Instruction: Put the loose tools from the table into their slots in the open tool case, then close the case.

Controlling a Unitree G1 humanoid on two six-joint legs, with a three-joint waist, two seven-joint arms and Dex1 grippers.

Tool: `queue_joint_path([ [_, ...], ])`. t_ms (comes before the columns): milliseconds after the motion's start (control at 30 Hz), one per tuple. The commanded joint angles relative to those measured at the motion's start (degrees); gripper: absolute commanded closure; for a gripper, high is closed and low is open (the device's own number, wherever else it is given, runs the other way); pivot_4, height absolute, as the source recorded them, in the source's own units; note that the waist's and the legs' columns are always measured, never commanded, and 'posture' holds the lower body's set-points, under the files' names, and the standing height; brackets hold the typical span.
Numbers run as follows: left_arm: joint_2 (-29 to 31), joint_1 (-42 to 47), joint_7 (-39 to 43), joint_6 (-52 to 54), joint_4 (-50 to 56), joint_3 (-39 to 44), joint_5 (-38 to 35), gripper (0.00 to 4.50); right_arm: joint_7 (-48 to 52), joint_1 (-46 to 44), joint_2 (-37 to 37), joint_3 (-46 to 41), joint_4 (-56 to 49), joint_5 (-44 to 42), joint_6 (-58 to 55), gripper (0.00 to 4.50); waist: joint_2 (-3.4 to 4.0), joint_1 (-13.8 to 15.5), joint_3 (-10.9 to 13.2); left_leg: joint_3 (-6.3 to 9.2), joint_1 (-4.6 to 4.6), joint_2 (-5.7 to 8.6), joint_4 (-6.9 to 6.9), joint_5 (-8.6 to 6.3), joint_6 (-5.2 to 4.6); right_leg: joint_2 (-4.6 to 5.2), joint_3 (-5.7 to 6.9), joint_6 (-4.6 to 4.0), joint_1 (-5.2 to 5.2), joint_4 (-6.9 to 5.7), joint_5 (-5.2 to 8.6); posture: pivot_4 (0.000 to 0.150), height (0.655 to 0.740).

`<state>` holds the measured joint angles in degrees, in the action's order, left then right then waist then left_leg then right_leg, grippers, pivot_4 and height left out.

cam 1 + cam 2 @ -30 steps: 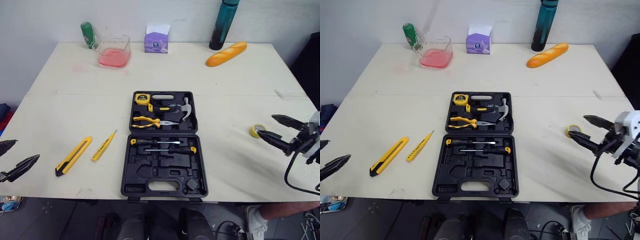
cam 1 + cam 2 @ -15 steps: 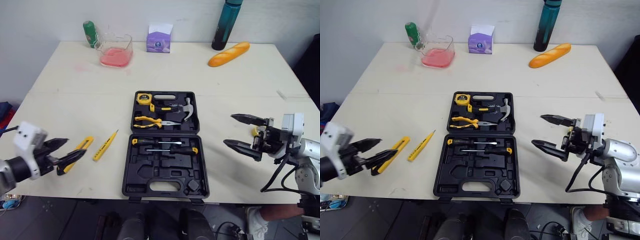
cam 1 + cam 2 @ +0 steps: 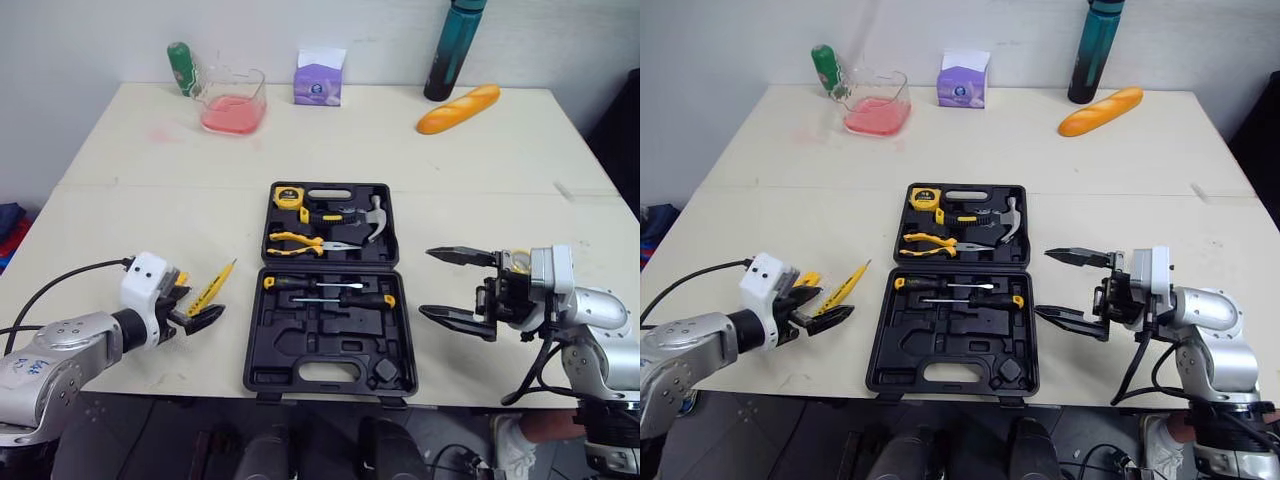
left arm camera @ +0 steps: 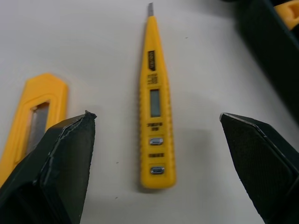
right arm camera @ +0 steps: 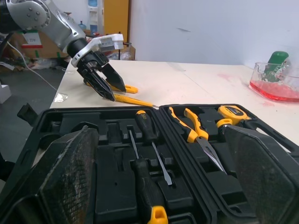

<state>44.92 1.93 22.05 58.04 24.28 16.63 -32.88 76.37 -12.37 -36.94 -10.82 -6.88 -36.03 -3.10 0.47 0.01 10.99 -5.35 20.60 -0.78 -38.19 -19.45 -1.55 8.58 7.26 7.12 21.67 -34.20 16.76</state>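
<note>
**Close on the tester pen, not the knife**

The tester pen [image 4: 154,116] lies flat on the table [image 3: 120,200], just left of the tool case [image 3: 330,372]. Its metal tip slants away and toward the case's lid half. The left gripper [image 3: 200,305] sits at the pen's butt end, fingers apart. In the left wrist view they straddle the pen body w/ bare table on both sides.

Judgement on the step: pick up the pen.
- Come straight down and close across the ribbed mid-section, near the little window. The butt end would likely let it swing.
- The utility knife [image 4: 32,116] lies just beside the pen, on the side away from the case. The finger on that side looks very close to it, so nudge toward the case first or it may catch both.
- The pen is thin and flat on the table, so the pads need to get low before closing.

Inside the case, two screwdrivers [image 3: 330,292] fill the near half's top slots. The moulded slots nearer the handle are free, prob. one for the pen.

The right gripper [image 3: 425,281] hangs just right of the case's near half, fingers wide apart, holding nothing.
</note>
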Motion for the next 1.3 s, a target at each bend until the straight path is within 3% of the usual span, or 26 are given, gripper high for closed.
queue_joint_path([
  [33, -1.2, 1.3, -0.2, -1.4, -0.1, -1.1, 1.5, 0.00, -2.4, -0.6, -0.1, 0.1, -4.0, -1.1, -1.7, 0.10, -0.01, 0.0, 0.0, 0.00, 0.00, 0.00, 0.00, 0.00, 0.00, 0.00, 0.00, 0.00, 0.00, 0.00, 0.00, 0.150, 0.7400],
  [600, -1.6, 4.0, 1.2, 2.2, -0.8, -7.1, 4.3, 0.00, -8.7, -2.0, -0.7, 0.7, -9.8, -1.8, -7.7, 0.10, 0.00, 0.2, 0.0, -0.01, 0.00, 0.01, -0.02, 0.00, -0.01, 0.00, 0.00, 0.00, 0.00, -0.01, 0.00, 0.150, 0.7400],
  [700, -1.8, 3.7, 1.3, 2.4, -1.3, -7.4, 4.9, 0.79, -9.2, -1.6, -0.7, 0.5, -10.4, -1.9, -8.1, 0.00, 0.00, 0.2, 0.0, -0.01, -0.03, 0.01, -0.02, 0.00, -0.01, 0.00, 0.00, 0.00, -0.01, -0.03, 0.00, 0.150, 0.7400],
  [933, -1.9, 1.1, 2.6, -0.2, -3.0, -8.0, 7.4, 3.91, -8.5, 0.3, -1.1, -0.6, -10.1, -2.3, -7.3, 0.00, 0.01, 0.3, 0.0, -0.03, -0.03, 0.02, 0.00, -0.02, -0.04, 0.01, -0.02, 0.00, -0.02, 0.02, 0.00, 0.150, 0.7400],
  [1100, -2.6, 0.0, 3.8, -4.6, -4.1, -6.0, 7.8, 3.97, -6.8, 2.0, -1.2, -1.4, -9.1, -2.3, -5.9, 0.00, 0.04, 0.2, 0.0, -0.04, -0.09, 0.01, 0.00, -0.02, -0.04, 0.02, -0.04, 0.00, -0.04, -0.03, 0.00, 0.150, 0.7400],
  [1300, -3.1, -1.3, 8.8, -19.9, -3.4, 0.8, 8.0, 3.97, -3.4, 5.2, -2.3, -5.5, -9.0, -3.9, -3.2, 0.00, -0.02, 0.1, 0.0, -0.09, -0.11, 0.00, 0.00, -0.02, -0.04, 0.04, -0.09, -0.01, -0.02, -0.08, 0.00, 0.150, 0.7400],
])
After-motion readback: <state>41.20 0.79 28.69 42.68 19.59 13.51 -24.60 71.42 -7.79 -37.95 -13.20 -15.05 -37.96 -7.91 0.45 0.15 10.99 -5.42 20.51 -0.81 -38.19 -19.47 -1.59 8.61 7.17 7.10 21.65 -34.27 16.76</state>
